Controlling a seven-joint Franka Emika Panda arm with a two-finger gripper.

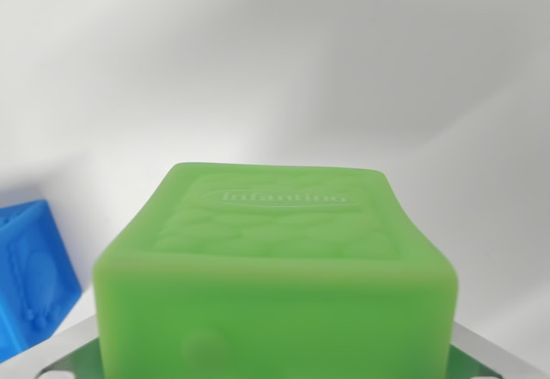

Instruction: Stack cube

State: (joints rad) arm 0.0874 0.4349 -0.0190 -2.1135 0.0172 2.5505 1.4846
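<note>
A green soft cube (275,259) with an embossed oval logo on its top face fills the lower middle of the wrist view, very close to the camera. My gripper (275,363) is shut on it. Shiny metal fingers (494,357) show at both bottom corners, pressed against the cube's sides. A blue cube (30,280) with raised patterns sits at the wrist view's left edge, apart from the green one and partly cut off by the frame. The fingertips themselves are hidden behind the green cube.
A plain white surface (284,70) spreads behind and around both cubes, with soft shadows across it.
</note>
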